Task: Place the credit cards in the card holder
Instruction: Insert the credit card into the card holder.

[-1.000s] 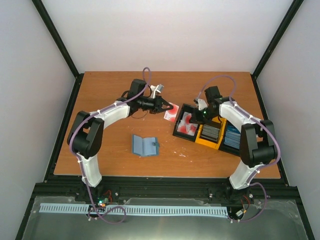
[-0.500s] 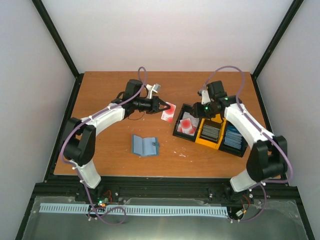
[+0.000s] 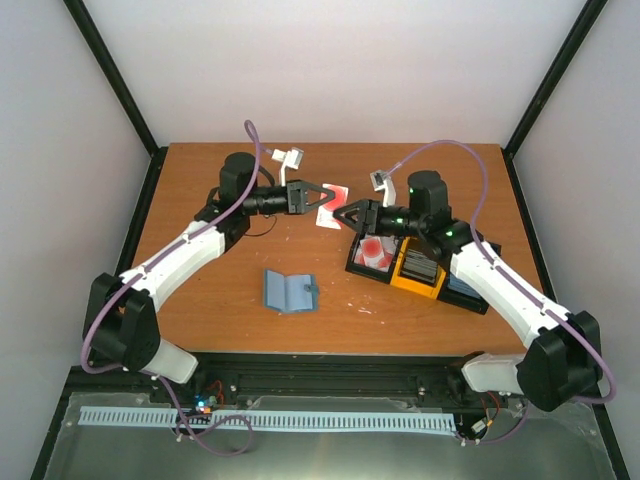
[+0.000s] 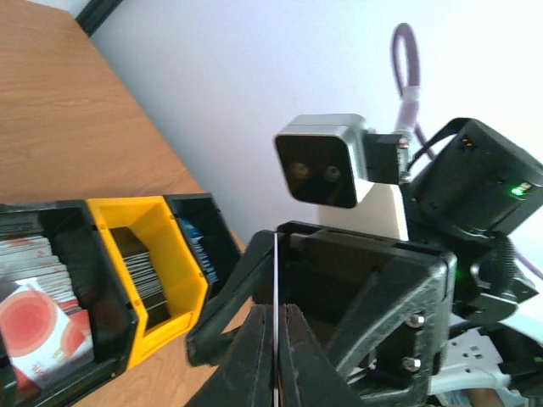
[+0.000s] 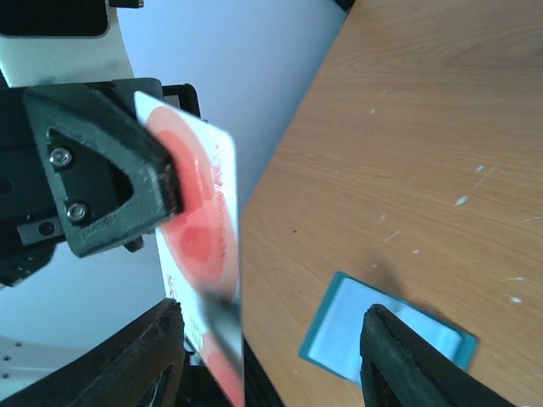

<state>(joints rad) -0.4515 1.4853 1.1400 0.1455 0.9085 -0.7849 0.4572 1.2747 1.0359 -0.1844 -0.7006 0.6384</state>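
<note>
My left gripper [image 3: 316, 197] is shut on a red-and-white credit card [image 3: 330, 208], held up in the air on edge. In the left wrist view the card [image 4: 276, 280] shows as a thin line pinched between the pads. My right gripper [image 3: 346, 214] faces it, open. In the right wrist view the card's [image 5: 199, 229] free end hangs in the gap of that gripper [image 5: 271, 360], nearer its left finger. The teal-blue card holder [image 3: 290, 290] lies open on the table below, also seen as the card holder [image 5: 382, 343]. More red credit cards [image 3: 375, 250] lie in the tray.
A black-and-yellow three-compartment tray [image 3: 418, 285] stands at the right, with dark cards in its yellow middle bin [image 4: 148, 263] and blue ones on the far side. Black frame posts edge the wooden table [image 3: 200, 290].
The left gripper has carried the card up and to the left. The right gripper has left the tray, opened wide and swung left up to the card.
</note>
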